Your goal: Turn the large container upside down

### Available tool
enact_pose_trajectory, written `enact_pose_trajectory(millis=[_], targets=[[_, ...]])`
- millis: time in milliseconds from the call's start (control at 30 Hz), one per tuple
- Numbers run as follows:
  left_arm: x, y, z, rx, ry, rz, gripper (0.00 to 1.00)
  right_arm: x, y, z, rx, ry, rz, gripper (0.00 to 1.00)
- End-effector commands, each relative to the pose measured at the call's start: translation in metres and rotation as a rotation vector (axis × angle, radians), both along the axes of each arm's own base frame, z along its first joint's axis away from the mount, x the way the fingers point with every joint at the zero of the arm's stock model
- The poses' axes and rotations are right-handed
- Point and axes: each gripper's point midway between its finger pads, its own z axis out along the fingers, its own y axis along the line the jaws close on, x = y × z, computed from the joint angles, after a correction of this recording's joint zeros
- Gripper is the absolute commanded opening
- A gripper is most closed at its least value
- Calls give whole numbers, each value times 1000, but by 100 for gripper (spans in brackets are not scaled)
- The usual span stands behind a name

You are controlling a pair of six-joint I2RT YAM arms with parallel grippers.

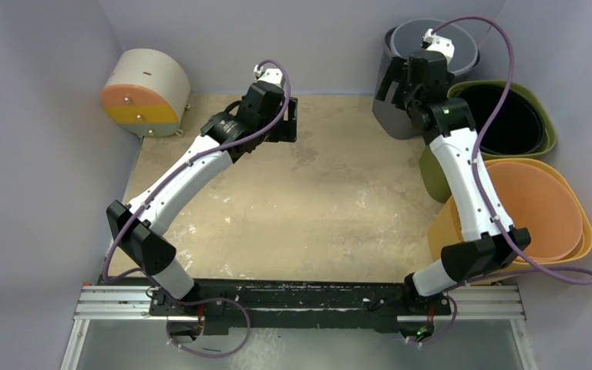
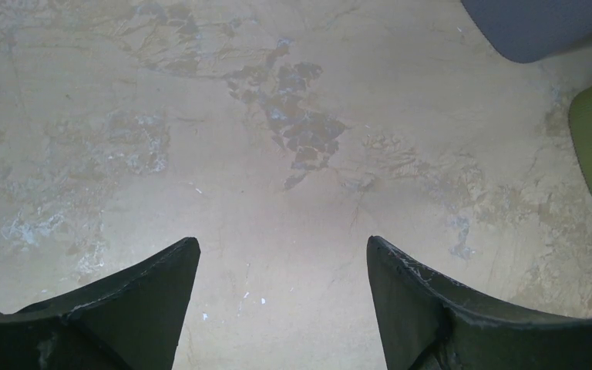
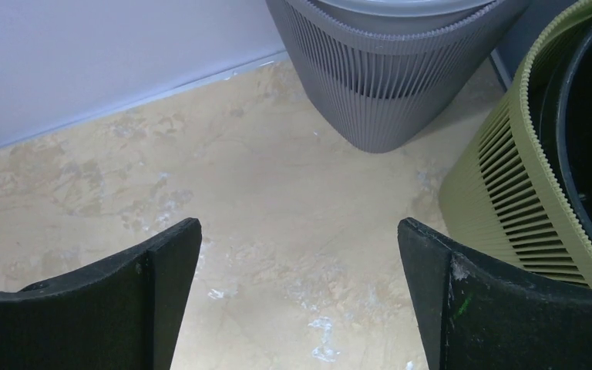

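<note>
"Large container (image 1: pixel 391 119) — is it the grey ribbed one?"
"I think so, though the orange tub (image 1: pixel 539 208) looks big too. The grey one stands straight up, mouth up, at the far right of the bench (image 1: pixel 316 200)."
"Which arm is closer?"
"The right arm. Its jaws are wide apart and hold nothing. The grey one is just ahead of them. The left jaws are apart and empty too, well away."
"Anything hidden?"
"The right arm covers part of it from above — and up close its top is cut off."
</note>
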Motion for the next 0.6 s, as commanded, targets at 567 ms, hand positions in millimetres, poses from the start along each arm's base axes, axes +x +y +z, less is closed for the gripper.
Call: enact_pose_trajectory(millis=[567], targets=[[-20, -2, -10, -23, 72, -50, 77, 34, -75, 57, -203, -8, -77, 94]])
